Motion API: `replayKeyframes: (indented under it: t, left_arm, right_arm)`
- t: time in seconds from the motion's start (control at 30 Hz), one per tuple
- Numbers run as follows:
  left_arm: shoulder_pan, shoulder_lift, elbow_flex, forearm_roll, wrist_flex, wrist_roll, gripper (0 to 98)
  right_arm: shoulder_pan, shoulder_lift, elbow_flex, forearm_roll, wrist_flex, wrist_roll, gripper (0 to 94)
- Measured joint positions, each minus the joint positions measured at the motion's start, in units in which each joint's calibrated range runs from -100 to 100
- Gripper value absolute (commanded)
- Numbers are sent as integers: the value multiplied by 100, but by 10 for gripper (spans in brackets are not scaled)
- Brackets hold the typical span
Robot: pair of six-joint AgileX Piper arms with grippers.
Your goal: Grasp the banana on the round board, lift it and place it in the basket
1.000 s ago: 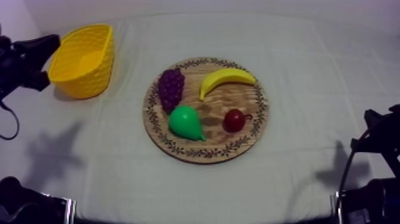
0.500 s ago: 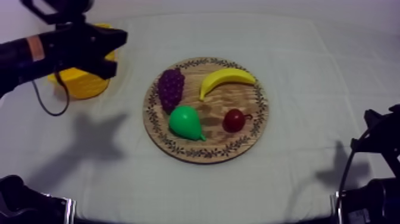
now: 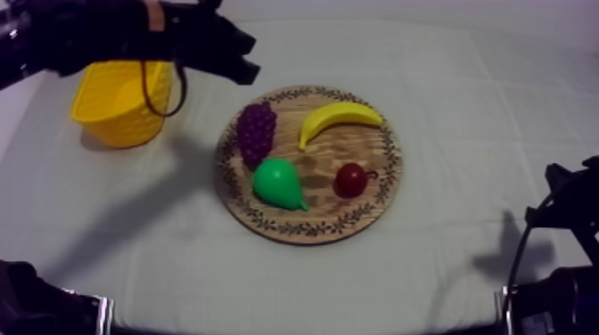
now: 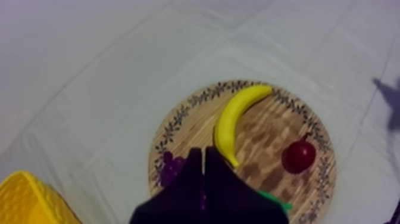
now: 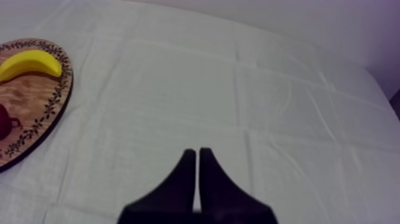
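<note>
Directly below the left pincer (image 4: 203,152), whose two black fingers are pressed together into a narrow wedge with nothing between them, lies the near part of the round wooden board (image 4: 268,128). Closest to the tips, and partly hidden by the fingers, are the bunch of grapes (image 4: 168,170) on one side and a sliver of the green pear (image 4: 280,205) on the other. Just ahead of the tips begins the banana (image 4: 228,119). Its nearer end shows just beside the fingertips (how high the pincer hangs above it I cannot tell), and it curves away toward the board's far patterned rim. Farther out, on the pear's side, sits the small red fruit (image 4: 299,156), apart from the banana. Behind the pincer on the grapes' side, off the board, stands the yellow basket (image 4: 27,199) on the grey-white cloth (image 4: 89,71).

From above, the left arm reaches across the basket, and its pincer hangs between the basket and the board's far rim. The banana lies on the board, well apart from the basket.

The right pincer (image 5: 197,152) (likewise pressed together on nothing) hangs over bare cloth. Well off to one side of it is the board's rim, with the banana and an edge of the small red fruit.
</note>
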Motion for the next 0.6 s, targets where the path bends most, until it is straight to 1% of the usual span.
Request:
replayKeyframes:
  t: [0.17, 0.4, 0.5, 0.53, 0.6]
  left_arm:
    - [31, 714, -782, 20, 421, -74, 6]
    - [60, 1435, -1372, 25, 551, -65, 11]
    - [75, 1565, -1478, 32, 609, -59, 33]
    - [80, 1590, -1495, 32, 631, -63, 55]
    - [79, 1630, -1549, 32, 712, -68, 203]
  right_arm:
    - [0, 0, 0, 0, -8, 0, 3]
    - [0, 0, 0, 0, -1, 0, 3]
    - [0, 0, 0, 0, -1, 0, 3]
    - [0, 0, 0, 0, -1, 0, 3]
    - [0, 0, 0, 0, -1, 0, 3]
